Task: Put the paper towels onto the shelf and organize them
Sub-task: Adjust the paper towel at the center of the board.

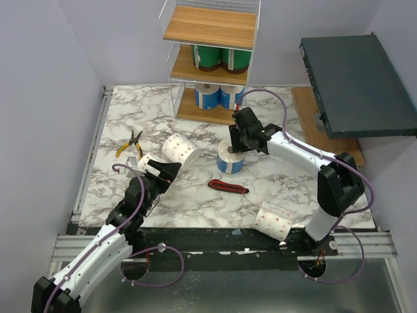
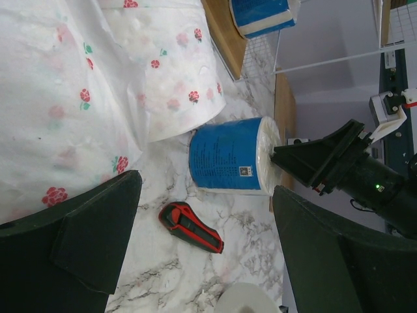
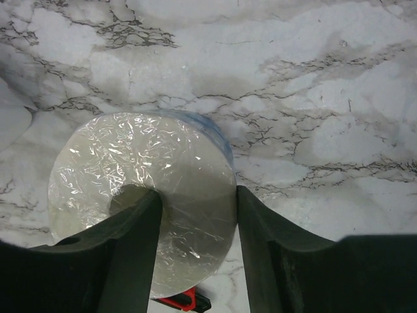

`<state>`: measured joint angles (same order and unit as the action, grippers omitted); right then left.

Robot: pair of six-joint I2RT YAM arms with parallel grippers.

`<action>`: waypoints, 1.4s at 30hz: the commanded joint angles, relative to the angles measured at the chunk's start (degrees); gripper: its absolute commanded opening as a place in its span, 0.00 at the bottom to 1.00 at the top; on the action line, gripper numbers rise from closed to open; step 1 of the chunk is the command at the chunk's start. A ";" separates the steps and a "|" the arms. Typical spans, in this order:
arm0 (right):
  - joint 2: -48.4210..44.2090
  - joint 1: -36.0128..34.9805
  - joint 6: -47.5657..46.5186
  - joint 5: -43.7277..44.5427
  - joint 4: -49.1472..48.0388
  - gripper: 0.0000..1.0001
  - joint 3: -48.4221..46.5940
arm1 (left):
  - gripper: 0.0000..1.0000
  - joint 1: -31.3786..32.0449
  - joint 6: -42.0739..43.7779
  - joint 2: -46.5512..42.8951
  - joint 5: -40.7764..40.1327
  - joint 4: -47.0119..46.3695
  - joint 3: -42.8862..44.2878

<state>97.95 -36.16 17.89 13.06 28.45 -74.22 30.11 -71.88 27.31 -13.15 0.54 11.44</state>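
Grasping blue-wrapped roll near shelf front: right gripper pinches roll wall, finger in core. Next: lift onto bottom tier. Left gripper wide, empty.

Four paper towels on shelf; four off, blue upright.
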 commanded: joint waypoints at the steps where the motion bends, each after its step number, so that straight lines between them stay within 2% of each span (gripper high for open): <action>1: 0.25 -0.22 -0.01 -1.38 1.51 0.45 -0.77 | 0.92 -0.22 -0.17 -0.30 0.67 3.42 -1.77; 7: -2.18 -0.22 5.41 -2.08 2.39 0.33 0.11 | 0.92 -0.25 -0.37 -0.22 0.83 3.26 -1.86; 10: -4.71 -0.22 13.05 -2.98 1.28 0.29 1.69 | 0.92 -0.29 -0.54 0.04 0.93 3.11 -1.77; 14: -8.84 -0.31 25.14 -4.80 -5.25 0.28 7.91 | 0.92 -0.22 -0.89 0.55 1.39 2.98 -1.55; 18: -12.17 -0.31 37.00 -0.59 -9.21 0.28 13.89 | 0.92 -0.14 -1.24 0.68 1.61 3.74 -1.26; 20: -12.77 -0.31 40.37 1.87 -9.13 0.24 14.61 | 0.92 -0.14 -1.40 0.55 1.39 4.32 -1.25; 27: -11.41 -1.31 53.72 12.47 -0.31 0.24 11.56 | 0.92 -0.14 -2.13 0.81 0.29 5.62 -0.68; 30: -9.70 -2.22 58.25 15.55 4.54 0.27 8.06 | 0.92 -0.13 -2.39 1.80 0.29 5.68 -0.21; 35: -4.52 -2.98 61.69 16.08 10.22 0.39 1.91 | 0.92 -0.11 -3.17 4.32 0.36 5.94 0.75; 42: 2.00 -3.34 61.09 14.19 15.67 0.64 -4.18 | 0.93 0.04 -3.36 6.78 0.01 6.47 2.00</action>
<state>97.91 -39.07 77.34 25.58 38.94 -75.90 30.13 -75.07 32.47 -12.38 1.32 13.45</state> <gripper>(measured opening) 0.592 0.925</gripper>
